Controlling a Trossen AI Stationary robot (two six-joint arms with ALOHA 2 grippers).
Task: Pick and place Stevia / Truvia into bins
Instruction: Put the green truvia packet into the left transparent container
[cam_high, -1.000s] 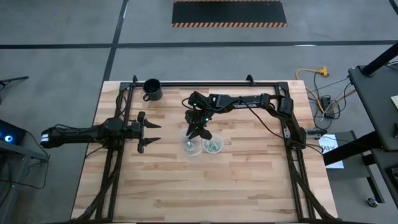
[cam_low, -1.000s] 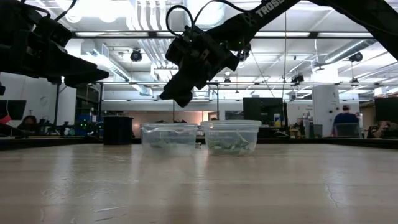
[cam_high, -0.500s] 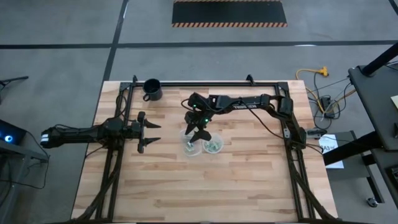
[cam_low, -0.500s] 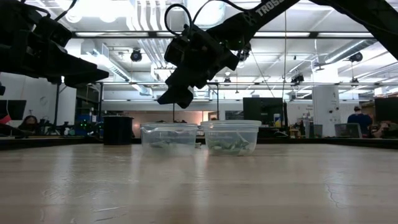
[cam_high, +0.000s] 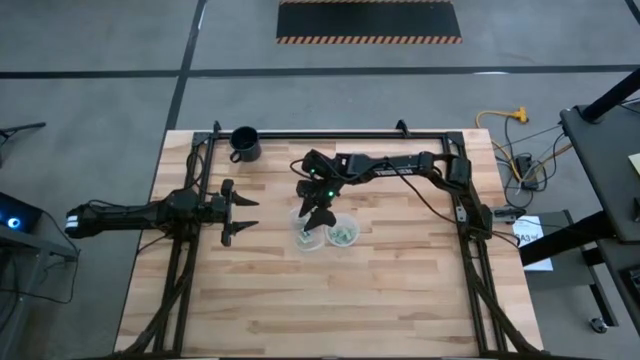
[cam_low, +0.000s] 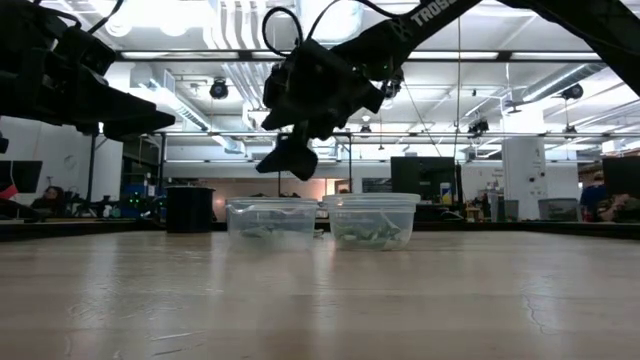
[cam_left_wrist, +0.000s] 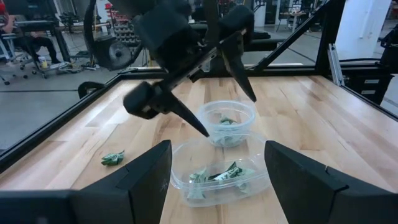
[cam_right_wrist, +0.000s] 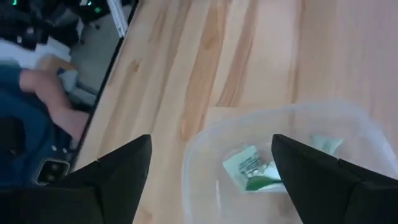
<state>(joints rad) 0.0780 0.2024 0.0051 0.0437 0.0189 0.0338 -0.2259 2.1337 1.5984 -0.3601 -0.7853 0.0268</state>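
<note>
Two clear bins stand side by side mid-table, the left one (cam_high: 309, 237) and the right one (cam_high: 342, 234). Each holds a few pale green and white Stevia packets (cam_left_wrist: 219, 175) (cam_right_wrist: 249, 167). One more packet (cam_left_wrist: 113, 158) lies loose on the wood beside them. My right gripper (cam_high: 316, 216) hangs open just above the left bin, slanting down, with nothing between its fingers (cam_right_wrist: 208, 180). My left gripper (cam_high: 240, 214) waits open at the table's left, pointing level at the bins, and touches nothing.
A black mug (cam_high: 244, 143) stands at the far left corner of the table. Black frame rails run along the table's far, left and right sides. Bare wood lies in front of the bins toward the near edge. People sit in the room beyond the table.
My right gripper has stayed above the left bin, rolled about its own pointing line, and opened its fingers from nearly shut to wide. The bins have not moved.
</note>
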